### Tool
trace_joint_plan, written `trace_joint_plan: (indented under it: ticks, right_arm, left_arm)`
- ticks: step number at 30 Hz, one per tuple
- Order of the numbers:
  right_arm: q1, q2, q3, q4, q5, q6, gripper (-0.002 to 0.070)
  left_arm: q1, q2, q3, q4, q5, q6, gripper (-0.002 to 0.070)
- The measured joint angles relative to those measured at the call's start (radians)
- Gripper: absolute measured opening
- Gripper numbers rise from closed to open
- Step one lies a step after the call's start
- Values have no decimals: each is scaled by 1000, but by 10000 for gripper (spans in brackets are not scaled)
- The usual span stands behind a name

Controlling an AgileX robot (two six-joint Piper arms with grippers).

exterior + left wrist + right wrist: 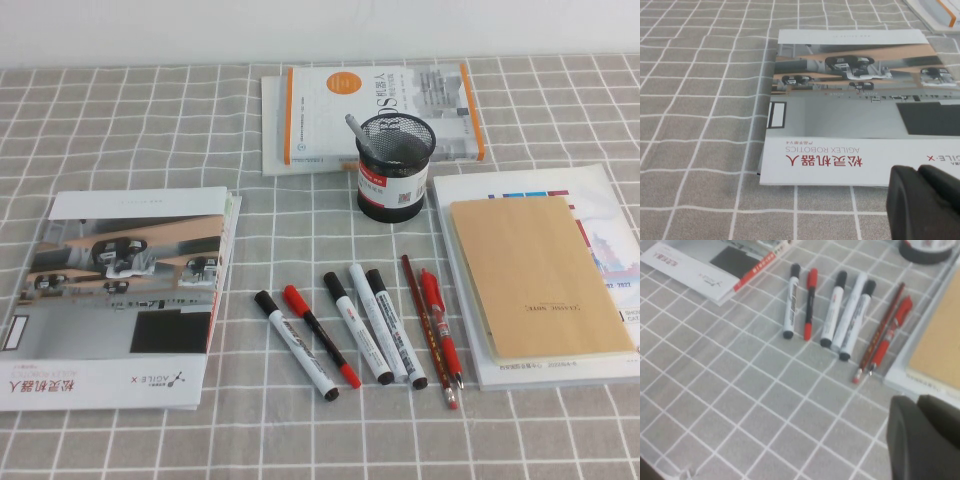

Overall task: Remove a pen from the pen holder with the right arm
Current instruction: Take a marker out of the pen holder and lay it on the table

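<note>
A black mesh pen holder [392, 165] stands at the back middle of the checked cloth, with one grey pen [357, 128] leaning out of it. Several markers and pens [345, 335] lie in a row in front of it, among them a red pen [441, 325] and a pencil [428, 330]. Neither arm shows in the high view. In the right wrist view my right gripper [918, 401] is shut and holds nothing, hovering over the cloth on the near side of the row of pens [840, 312]. My left gripper [918, 170] is shut and empty beside the brochure [850, 110].
An orange-edged book [330, 110] lies behind the holder. A tan notebook [540, 275] rests on white papers at the right. A large brochure [120, 290] covers the left side. Bare cloth stretches along the front edge.
</note>
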Motion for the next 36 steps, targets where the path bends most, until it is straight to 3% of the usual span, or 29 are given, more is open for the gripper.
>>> trace_joint_plan:
  ticks: [10,18,22,27,30,36]
  right_arm:
    - [0,-49,141,-109,-103,35,-12]
    - [-2,-51,315,-348,-221,293,-12]
    - [-155,-82,404,-443,-350,411,-12]
    - [-492,-135,544,-532,-644,437,-12]
    - [-623,-192,614,-609,-773,439,-12]
    - [-685,-354,628,-659,-772,462,-12]
  left_arm:
    - [0,0,0,0,0,0,-5]
    - [0,0,0,0,0,0,-5]
    - [0,0,0,0,0,0,-5]
    - [0,0,0,0,0,0,-5]
    - [0,0,0,0,0,0,-5]
    - [0,0,0,0,0,0,-5]
